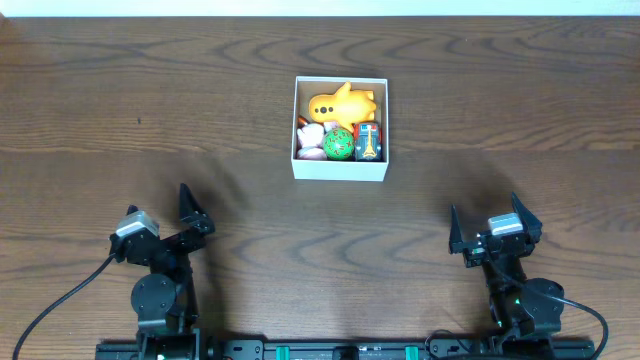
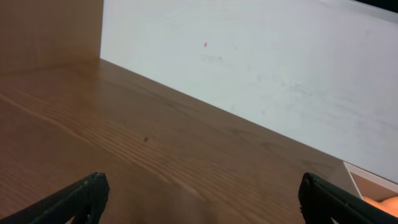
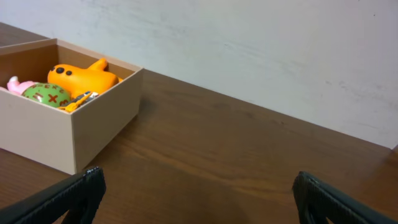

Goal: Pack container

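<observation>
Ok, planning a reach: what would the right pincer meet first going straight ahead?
Probably nothing soon: bare table lies ahead of the right pincer, then the white wall. The container seems to sit left of that line.

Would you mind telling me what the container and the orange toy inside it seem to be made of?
Container: likely cardboard, matte white outside, brown inside, thin flat walls. Orange toy: probably soft rubber or plastic, smooth, rounded, slightly glossy.

One container [image 1: 340, 168] sits on one wooden table [image 1: 120, 100], four small toys visible inside: one orange figure [image 1: 342, 104], one green ball [image 1: 339, 143], one pink toy [image 1: 311, 138], one red-and-blue toy [image 1: 368, 142]. Two two-fingered grippers: left gripper [image 2: 200, 190] at seven o'clock, right gripper [image 3: 197, 183] at five.
</observation>
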Robot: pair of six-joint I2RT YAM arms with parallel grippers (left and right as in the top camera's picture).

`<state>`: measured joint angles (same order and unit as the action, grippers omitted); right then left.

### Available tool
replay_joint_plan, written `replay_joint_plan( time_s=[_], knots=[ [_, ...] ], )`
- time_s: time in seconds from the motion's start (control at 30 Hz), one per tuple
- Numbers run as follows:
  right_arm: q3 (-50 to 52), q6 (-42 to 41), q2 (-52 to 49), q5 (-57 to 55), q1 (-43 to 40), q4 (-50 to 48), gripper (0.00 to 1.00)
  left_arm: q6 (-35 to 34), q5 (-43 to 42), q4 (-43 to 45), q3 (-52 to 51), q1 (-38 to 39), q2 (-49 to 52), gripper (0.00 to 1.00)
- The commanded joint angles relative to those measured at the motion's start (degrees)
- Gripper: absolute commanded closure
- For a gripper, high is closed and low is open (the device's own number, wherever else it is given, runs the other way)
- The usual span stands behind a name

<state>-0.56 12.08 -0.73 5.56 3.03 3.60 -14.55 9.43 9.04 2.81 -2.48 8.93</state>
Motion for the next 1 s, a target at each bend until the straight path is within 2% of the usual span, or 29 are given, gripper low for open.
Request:
replay_joint_plan(
  time_s=[0.0, 0.3, 0.5, 0.97],
  knots=[
    [0.2, -0.9, 0.4, -0.2, -0.4, 0.0, 0.01, 1.0, 0.3, 0.3, -0.9, 1.0, -0.5, 0.02],
    [0.2, -0.9, 0.4, -0.2, -0.4, 0.0, 0.01, 1.0, -2.1, -0.3, -2.6, 1.2, -0.5, 0.02],
    [0.2, -0.9, 0.4, -0.2, -0.4, 0.0, 0.01, 1.0, -5.4, -3.7, -2.6, 1.2, -0.5, 0.02],
    [0.2, -0.9, 0.4, -0.2, -0.4, 0.0, 0.01, 1.0, -6.5, -11.3, -2.6, 1.2, -0.5, 0.02]
  ],
)
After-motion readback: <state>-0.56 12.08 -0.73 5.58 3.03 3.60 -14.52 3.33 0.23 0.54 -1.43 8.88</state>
